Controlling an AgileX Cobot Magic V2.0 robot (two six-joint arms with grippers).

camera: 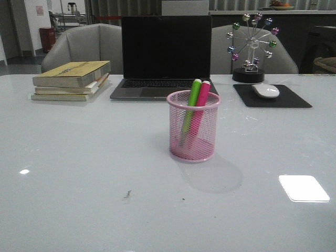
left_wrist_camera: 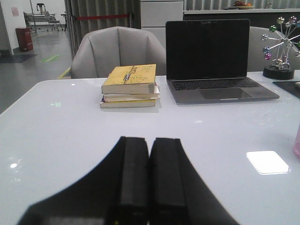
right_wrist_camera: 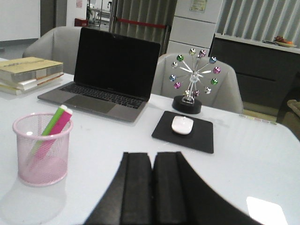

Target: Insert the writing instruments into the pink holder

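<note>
Our left gripper (left_wrist_camera: 149, 187) is held level well above the white table (camera: 79, 184) with its black fingers pressed together on nothing, and our right gripper (right_wrist_camera: 153, 187) matches it, jaws closed and empty. Between them, near the middle of the table, the pink wire-mesh holder (camera: 192, 126) stands upright with both highlighters inside: the lime green marker (camera: 191, 100) and the bright pink marker (camera: 201, 102) lean side by side toward the far rim, their tops poking above it. Behind the cup sits an open laptop (camera: 166, 55) with a dark screen, flanked by a stack of books (camera: 72, 80) on the left and, on the right, a white mouse (camera: 265, 90) on a black pad (camera: 273, 96) beside a ferris-wheel desk ornament (camera: 251, 50)
</note>
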